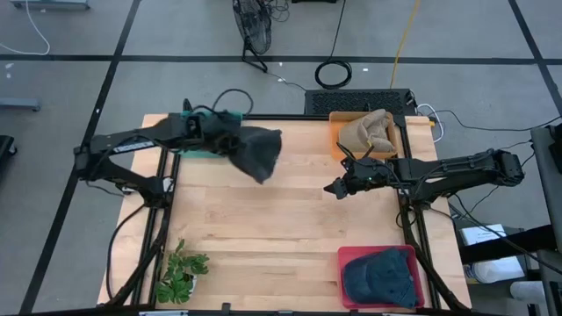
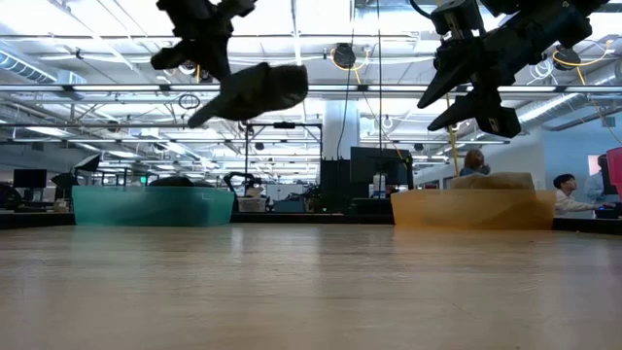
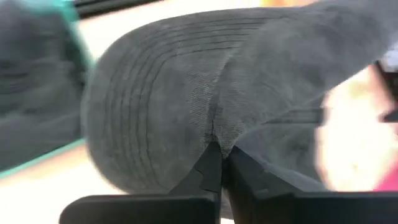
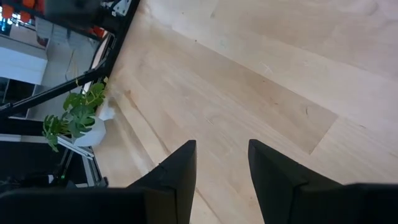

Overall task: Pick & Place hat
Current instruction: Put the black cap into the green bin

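Between the closed fingers of the left gripper (image 1: pixel 230 140): a dark grey hat (image 1: pixel 256 151), pinched by its fabric, hanging clear above the wooden table (image 1: pixel 290 219). Just behind that gripper, a teal bin (image 2: pixel 154 205) at the table's back edge. Farther right, well apart, the right gripper (image 1: pixel 337 188), fingers parted and empty, raised over bare wood. Beyond it, an orange bin (image 1: pixel 338 132) with a tan hat (image 1: pixel 369 132); near the front edge, a red bin (image 1: pixel 347 261) with a blue hat (image 1: pixel 379 276).

You see a grey floor (image 1: pixel 176 79) crossed by dark lines, a fan (image 1: pixel 253 26), and ceiling trusses (image 2: pixel 97 92) with lights.
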Controlling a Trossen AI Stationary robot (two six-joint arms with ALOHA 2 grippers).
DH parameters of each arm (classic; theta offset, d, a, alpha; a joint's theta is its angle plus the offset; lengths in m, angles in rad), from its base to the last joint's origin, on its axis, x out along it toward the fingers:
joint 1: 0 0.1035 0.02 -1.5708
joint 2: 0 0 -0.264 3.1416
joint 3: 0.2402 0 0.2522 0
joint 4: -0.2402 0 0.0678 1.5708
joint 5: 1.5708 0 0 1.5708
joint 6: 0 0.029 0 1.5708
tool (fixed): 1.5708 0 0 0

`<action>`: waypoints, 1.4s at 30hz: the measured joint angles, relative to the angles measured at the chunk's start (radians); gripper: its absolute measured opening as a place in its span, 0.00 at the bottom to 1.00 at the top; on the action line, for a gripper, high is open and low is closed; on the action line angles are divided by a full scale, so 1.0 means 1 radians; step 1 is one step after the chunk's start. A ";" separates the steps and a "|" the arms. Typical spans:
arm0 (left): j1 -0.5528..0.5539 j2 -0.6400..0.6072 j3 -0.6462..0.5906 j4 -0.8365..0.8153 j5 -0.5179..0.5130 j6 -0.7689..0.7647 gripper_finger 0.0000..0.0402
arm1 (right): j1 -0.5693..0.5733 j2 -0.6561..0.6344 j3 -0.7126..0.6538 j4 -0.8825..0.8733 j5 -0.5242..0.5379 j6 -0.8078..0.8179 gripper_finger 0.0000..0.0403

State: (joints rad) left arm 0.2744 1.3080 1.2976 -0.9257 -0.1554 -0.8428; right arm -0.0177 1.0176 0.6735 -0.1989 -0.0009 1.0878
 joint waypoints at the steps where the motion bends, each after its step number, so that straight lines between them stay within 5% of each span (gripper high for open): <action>1: 0.011 -0.014 0.000 -0.028 -0.011 0.004 0.02 | 0.000 0.000 0.000 0.000 0.000 0.006 0.32; 18: 0.366 -0.090 0.000 -0.185 -0.052 0.237 0.02 | -0.001 0.000 0.000 -0.001 0.059 0.019 0.32; 27: 0.467 -0.091 0.000 -0.178 0.079 0.298 0.02 | -0.001 0.000 0.000 -0.001 0.057 0.026 0.32; 42: 0.078 -0.160 -0.001 0.026 0.318 -0.053 0.04 | -0.001 0.000 0.000 -0.018 0.052 0.020 0.32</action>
State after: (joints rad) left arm 0.3520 1.1481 1.2968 -0.8998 0.1623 -0.8958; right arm -0.0189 1.0172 0.6735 -0.2170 0.0513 1.1083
